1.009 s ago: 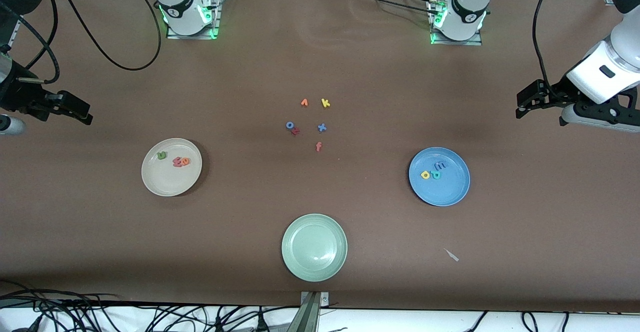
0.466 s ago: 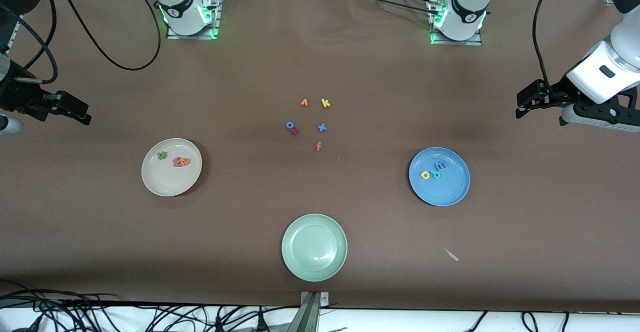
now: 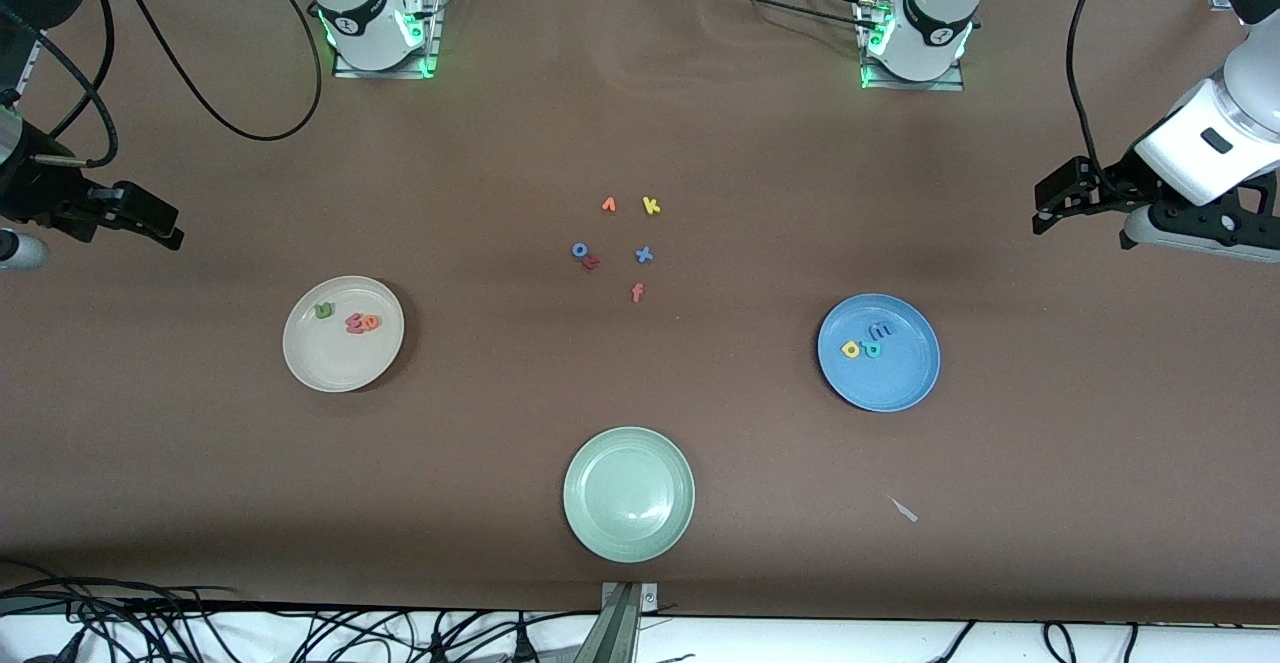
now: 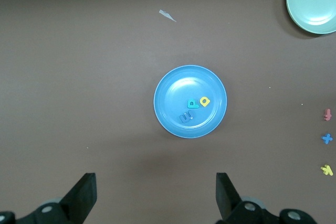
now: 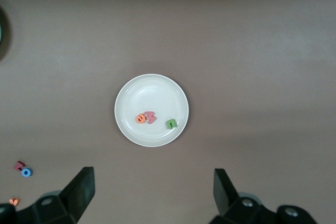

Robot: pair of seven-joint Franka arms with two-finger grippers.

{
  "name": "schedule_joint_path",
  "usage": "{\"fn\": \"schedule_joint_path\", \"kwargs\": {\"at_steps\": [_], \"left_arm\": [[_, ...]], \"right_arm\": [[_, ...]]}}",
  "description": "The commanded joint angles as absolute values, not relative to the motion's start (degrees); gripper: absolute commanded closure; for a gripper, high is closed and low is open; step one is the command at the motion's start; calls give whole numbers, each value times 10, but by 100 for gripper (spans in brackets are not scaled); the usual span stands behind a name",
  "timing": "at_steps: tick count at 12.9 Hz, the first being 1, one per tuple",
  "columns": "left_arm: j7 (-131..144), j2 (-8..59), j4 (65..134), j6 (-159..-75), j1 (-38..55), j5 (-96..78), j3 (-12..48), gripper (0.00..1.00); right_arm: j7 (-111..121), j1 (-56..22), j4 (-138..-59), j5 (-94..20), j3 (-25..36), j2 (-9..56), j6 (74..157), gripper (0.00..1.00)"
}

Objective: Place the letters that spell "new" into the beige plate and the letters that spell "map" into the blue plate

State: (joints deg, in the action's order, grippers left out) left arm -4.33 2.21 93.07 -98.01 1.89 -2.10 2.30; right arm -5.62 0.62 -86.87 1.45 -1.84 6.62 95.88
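The beige plate holds an olive-green n, a salmon w and an orange e. The blue plate holds a blue m, a yellow a and a teal p. My left gripper hangs open and empty over bare table at the left arm's end, apart from the blue plate. Over the right arm's end, my right gripper is open and empty too, clear of the beige plate.
A pale green plate sits nearest the front camera. Loose letters lie mid-table: orange v, yellow k, blue o, a dark red letter, blue x, pinkish-red f. A small scrap lies near the blue plate.
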Motion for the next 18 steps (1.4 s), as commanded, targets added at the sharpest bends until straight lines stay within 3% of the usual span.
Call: {"fn": "schedule_joint_path", "kwargs": {"at_steps": [1, 18], "left_arm": [[-45, 29, 914, -966, 17, -36, 23, 0], [-44, 29, 913, -966, 17, -36, 24, 0]], "right_arm": [[-48, 10, -853, 18, -19, 72, 951, 0], [-49, 1, -854, 9, -25, 73, 947, 0]]}}
